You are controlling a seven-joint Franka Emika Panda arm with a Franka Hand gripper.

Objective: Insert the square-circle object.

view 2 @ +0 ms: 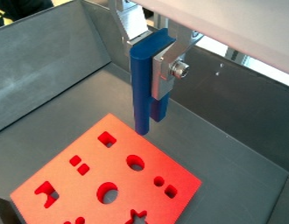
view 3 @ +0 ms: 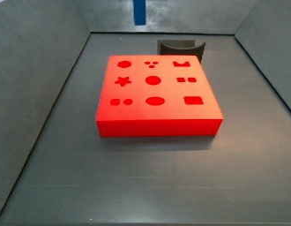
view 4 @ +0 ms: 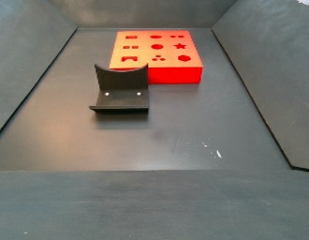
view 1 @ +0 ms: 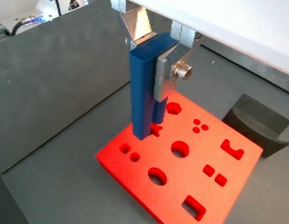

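Observation:
My gripper (view 1: 155,61) is shut on the square-circle object (view 1: 142,96), a long blue peg of two parallel bars that hangs upright between the silver fingers (view 1: 169,68). Both wrist views show the grip (view 2: 153,61) and the peg (view 2: 141,87). The peg is held well above the flat red block (view 1: 182,179) with its shaped holes, near the edge by the star hole and not touching it. The block also shows in a wrist view (view 2: 106,171). In a side view only the peg's lower end (view 3: 138,11) shows, above the red block (view 3: 154,97). The other side view shows the block (view 4: 157,56) but no gripper.
The dark fixture with a round notch stands on the floor beside the red block in a wrist view (view 1: 258,122) and in both side views (view 3: 180,46) (view 4: 120,89). Grey walls (view 3: 65,53) enclose the dark floor (view 4: 183,141).

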